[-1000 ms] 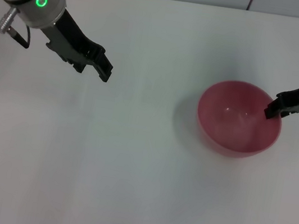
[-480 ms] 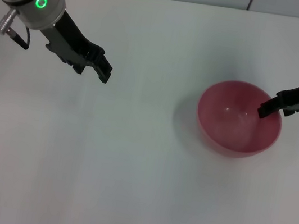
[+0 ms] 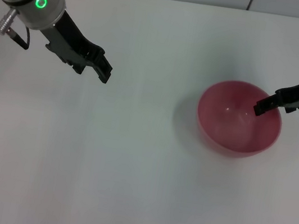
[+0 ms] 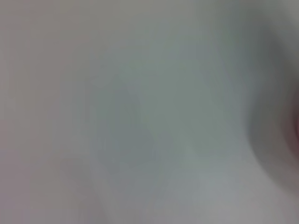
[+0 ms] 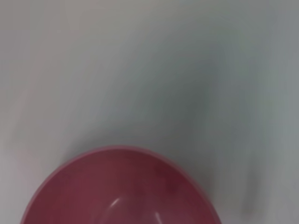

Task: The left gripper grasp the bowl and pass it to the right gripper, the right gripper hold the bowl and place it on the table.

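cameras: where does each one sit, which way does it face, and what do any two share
Head view: on the robot's head, looking down at the table; shows the left gripper, the right gripper and the bowl.
Left wrist view: on the left arm, facing blurred white table; no fingers show.
Right wrist view: on the right arm, facing the bowl; no fingers show.
Shared: head and right wrist views both show the bowl.

Even bright light; wrist views heavily blurred.
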Tool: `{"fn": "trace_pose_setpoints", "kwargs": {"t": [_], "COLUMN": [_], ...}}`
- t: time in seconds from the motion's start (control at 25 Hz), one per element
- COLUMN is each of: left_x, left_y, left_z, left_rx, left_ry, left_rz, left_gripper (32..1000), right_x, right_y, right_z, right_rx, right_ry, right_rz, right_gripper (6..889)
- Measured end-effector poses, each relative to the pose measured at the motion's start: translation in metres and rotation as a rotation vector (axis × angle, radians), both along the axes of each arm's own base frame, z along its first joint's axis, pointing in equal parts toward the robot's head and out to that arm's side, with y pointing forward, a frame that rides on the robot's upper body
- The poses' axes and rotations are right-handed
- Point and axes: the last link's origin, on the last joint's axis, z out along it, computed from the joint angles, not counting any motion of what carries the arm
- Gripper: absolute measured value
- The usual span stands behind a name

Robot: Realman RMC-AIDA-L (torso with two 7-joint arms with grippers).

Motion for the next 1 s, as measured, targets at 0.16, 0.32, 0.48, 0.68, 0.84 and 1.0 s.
{"fn": "trace_pose_setpoints", "kwargs": {"t": [0.16,0.32,0.48,0.68,0.84,1.0], "left_x": [-0.001,-0.001,-0.004,-0.008,-0.011,-0.015], "left_y": [0.000,0.000,-0.001,-0.002,-0.003,-0.003], "left_z": [0.000,0.000,0.001,0.001,0.002,0.003], "left_rx": [0.000,0.001,0.005,0.006,0.007,0.013], "left_ry": [0.000,0.001,0.000,0.001,0.005,0.021], "left_rz": [0.001,0.002,0.008,0.017,0.023,0.029], "left_gripper": [633,633,633,633,633,633], "right_x": [0.000,0.000,-0.001,-0.006,-0.016,-0.025], "right_y": [0.000,0.000,0.001,0.003,0.007,0.009], "right_z": [0.000,0.000,0.000,0.004,0.011,0.019], "right_rx": [-0.002,-0.003,-0.001,0.007,0.013,0.015], "right_ry": [0.003,0.003,0.010,0.023,0.054,0.084], "right_rz": [0.007,0.009,0.013,0.021,0.031,0.038], "right_gripper": [878,877,877,876,876,875]}}
